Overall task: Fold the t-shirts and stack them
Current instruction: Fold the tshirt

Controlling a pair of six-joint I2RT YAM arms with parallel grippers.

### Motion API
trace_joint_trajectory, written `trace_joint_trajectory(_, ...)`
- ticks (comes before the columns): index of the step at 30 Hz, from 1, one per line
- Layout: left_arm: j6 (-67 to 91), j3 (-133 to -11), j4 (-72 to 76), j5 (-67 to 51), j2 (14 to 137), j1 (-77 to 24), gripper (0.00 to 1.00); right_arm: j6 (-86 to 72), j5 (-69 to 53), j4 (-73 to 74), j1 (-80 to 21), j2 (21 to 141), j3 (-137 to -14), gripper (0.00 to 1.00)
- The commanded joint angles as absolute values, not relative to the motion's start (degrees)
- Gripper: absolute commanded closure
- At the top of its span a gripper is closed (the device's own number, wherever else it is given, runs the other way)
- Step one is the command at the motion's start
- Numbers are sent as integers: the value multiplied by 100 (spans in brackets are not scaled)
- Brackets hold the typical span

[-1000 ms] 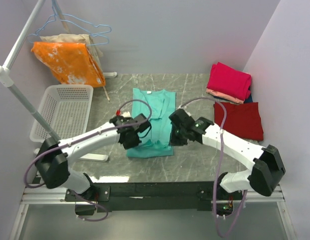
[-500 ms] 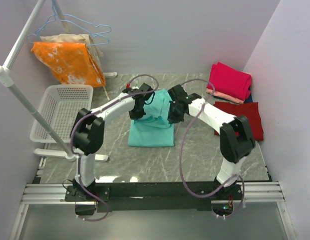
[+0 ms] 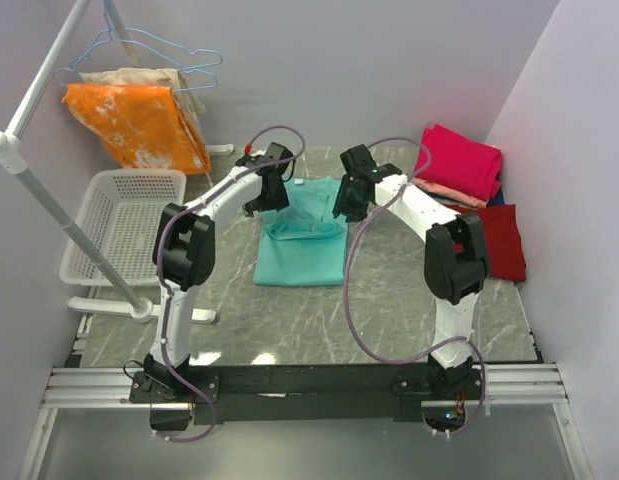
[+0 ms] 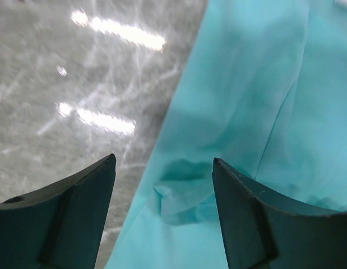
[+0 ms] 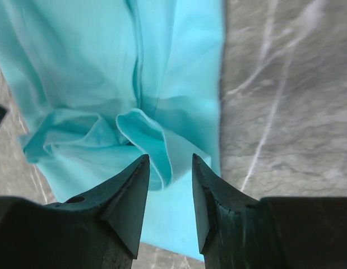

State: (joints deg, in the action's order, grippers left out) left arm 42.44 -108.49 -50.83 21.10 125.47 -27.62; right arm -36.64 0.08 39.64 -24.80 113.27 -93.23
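Note:
The teal t-shirt (image 3: pixel 301 255) lies in the middle of the table, its near half doubled back over its far half, with a rumpled ridge (image 3: pixel 307 228) where the hem landed. My left gripper (image 3: pixel 270 195) hovers over the shirt's far left edge and my right gripper (image 3: pixel 350 203) over its far right edge. In the left wrist view the left gripper (image 4: pixel 163 160) is open above a small pucker of teal cloth (image 4: pixel 181 188), gripping nothing. The right gripper (image 5: pixel 170 157) is open too, just off a curled teal hem (image 5: pixel 140 130).
Folded magenta-pink (image 3: pixel 459 160) and salmon (image 3: pixel 441 190) shirts are stacked at the back right, beside a dark red one (image 3: pixel 486 240). A white basket (image 3: pixel 129 215) stands at the left. An orange blotched cloth (image 3: pixel 139 125) hangs on a rack (image 3: pixel 34 185).
Both grippers carried the teal shirt's near hem away from the arm bases toward the collar, folding it in half. Both then opened and let the cloth drop.

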Motion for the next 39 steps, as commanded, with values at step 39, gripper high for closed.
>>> trace_joint_trajectory(39,3410,-9756,-4940,1098,11769,-3041,47,-3621,-528,4043,-2936,12427,-10388,75)
